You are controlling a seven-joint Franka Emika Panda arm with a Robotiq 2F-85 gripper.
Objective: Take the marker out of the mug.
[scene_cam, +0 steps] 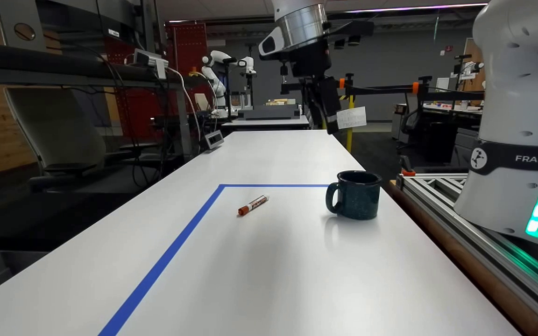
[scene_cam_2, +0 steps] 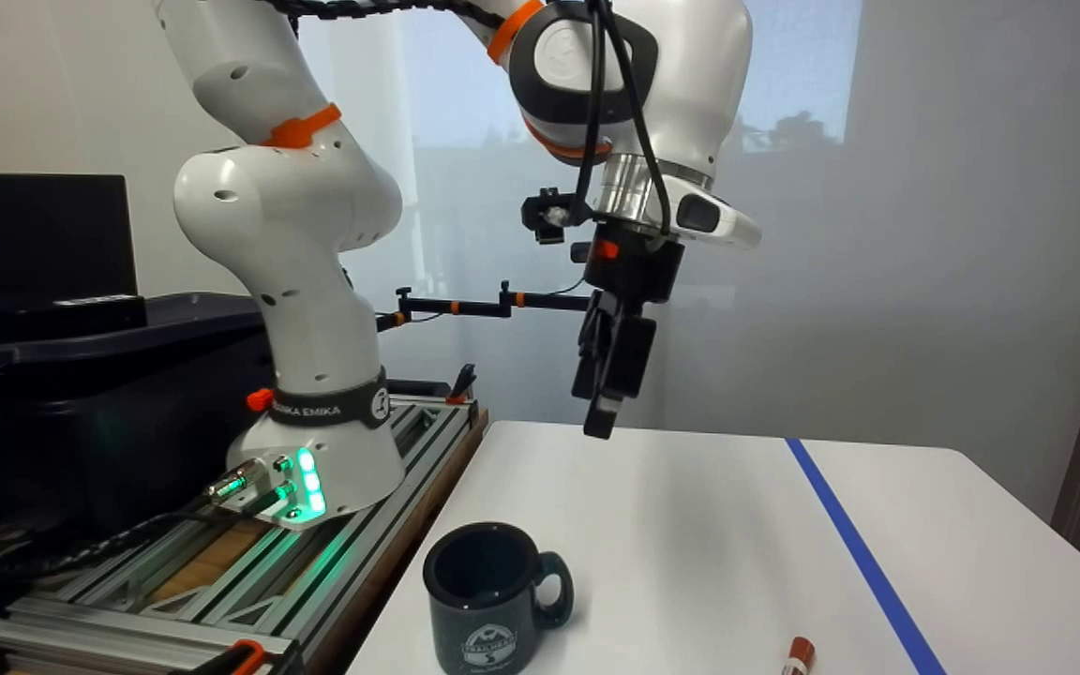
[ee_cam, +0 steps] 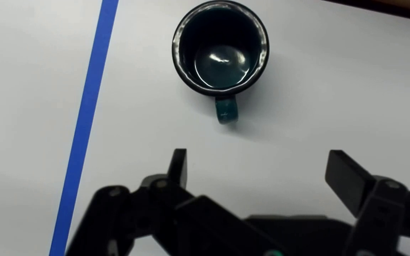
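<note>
Wrist view: gripper [ee_cam: 257, 163] fingers wide apart; mug [ee_cam: 221, 60] interior visible to glossy floor. Exterior view: full marker [scene_cam: 253, 205] lying on table [scene_cam: 269, 280], well apart from mug. Exterior view: marker cropped; white logo [scene_cam_2: 489, 647] on mug. Marker: thin, reddish-orange end, printed white label.

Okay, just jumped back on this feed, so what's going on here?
The robot's gripper holds nothing; it hangs open above the white table. The dark teal mug stands upright, with nothing visible inside it. The reddish-orange marker lies on the table, apart from the mug. So the marker is already out, and nothing is being handled.
</note>
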